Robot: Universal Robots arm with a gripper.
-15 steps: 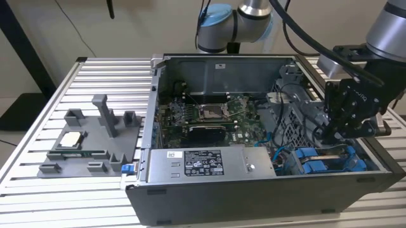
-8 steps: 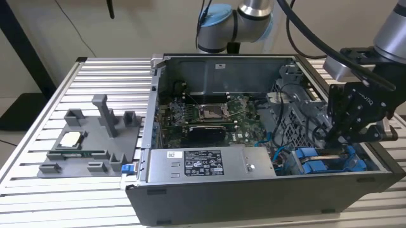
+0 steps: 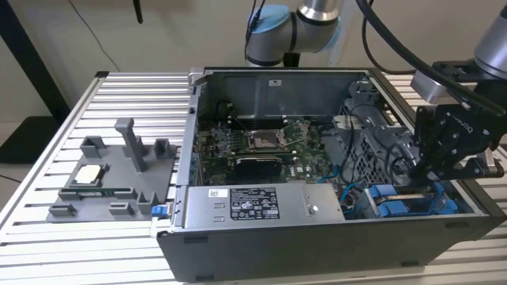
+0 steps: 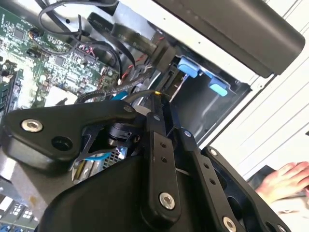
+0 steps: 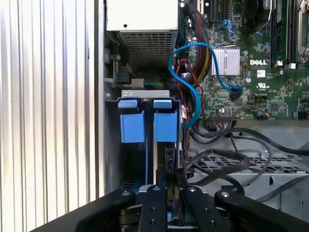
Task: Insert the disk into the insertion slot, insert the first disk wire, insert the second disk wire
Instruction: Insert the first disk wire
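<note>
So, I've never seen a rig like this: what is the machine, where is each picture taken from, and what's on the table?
It's one robot arm reaching into an open computer case on a slatted table. The exterior view is from a camera off the arm; both wrist views are shot from it, past its gripper, into the insertion slot with blue pieces. A grey parts tray lies at the exterior view's left. Whether anything is held, I cannot tell.
</note>
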